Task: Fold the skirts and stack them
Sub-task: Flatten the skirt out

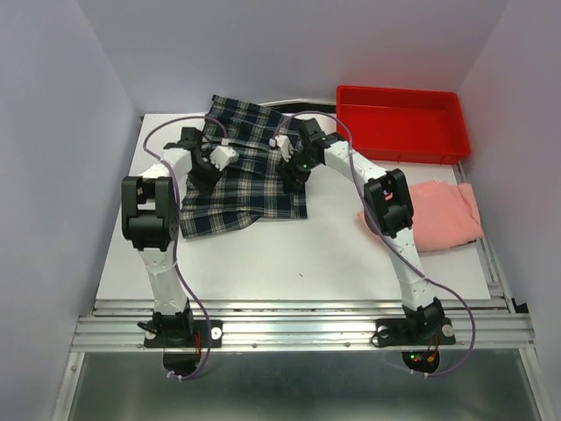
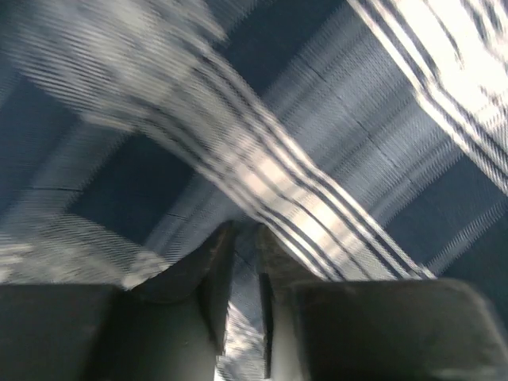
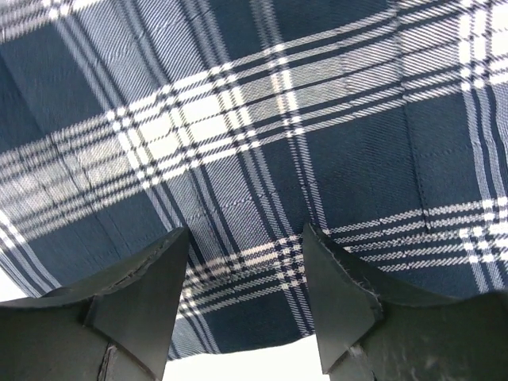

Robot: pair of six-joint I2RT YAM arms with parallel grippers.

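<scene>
our left jaws stand nearly together, with the plaid skirt point(image 2: 333, 119) beneath the narrow gap between them, though that wrist view is blurred. our right jaws are spread wide with nothing between them, just over the same skirt near its edge, where a sliver of white bench point(image 3: 238, 367) shows past the cloth. from above, both arms reach over the plaid skirt, which lies spread at the far middle of the bench. the pink skirt point(image 1: 447, 215) lies rumpled at the right edge, well apart from it, near the red tray point(image 1: 403, 157).
</scene>
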